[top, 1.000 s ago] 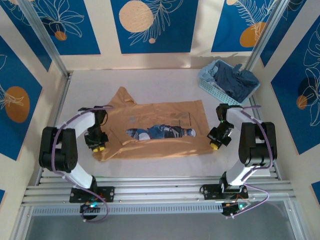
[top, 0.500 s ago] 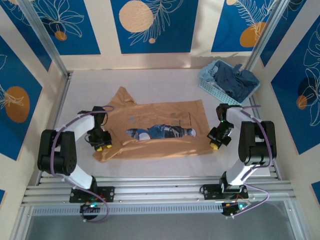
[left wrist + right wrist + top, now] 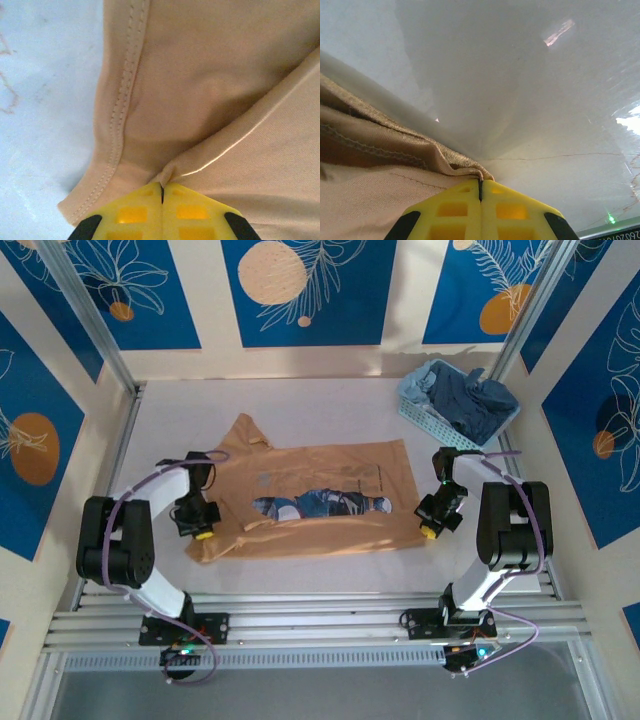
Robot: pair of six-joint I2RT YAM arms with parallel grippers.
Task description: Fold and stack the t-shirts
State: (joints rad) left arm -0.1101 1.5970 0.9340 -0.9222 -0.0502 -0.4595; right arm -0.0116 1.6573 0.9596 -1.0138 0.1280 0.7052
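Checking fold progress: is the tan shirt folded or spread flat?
Partly folded: the tan shirt has its near edge turned up over the print, leaving a strip showing.

A robot test cell, lab-like. Aluminium rails [image 3: 320, 612] edge the white table [image 3: 330, 410]; blue leaf-print panels [image 3: 340, 310] wall it.

Left arm [image 3: 120, 540]: elbow folded outward, forearm angled inward, wrist pitched down toward the table. Left gripper [image 3: 203, 533]: yellow fingertips [image 3: 132, 215] pressed together, pinching a fold of the tan t-shirt [image 3: 210, 90]. Right arm [image 3: 510, 530]: elbow folded outward, forearm angled inward, wrist pitched down. Right gripper [image 3: 428, 531]: fingertips closed flush, pinching the same t-shirt's hem.
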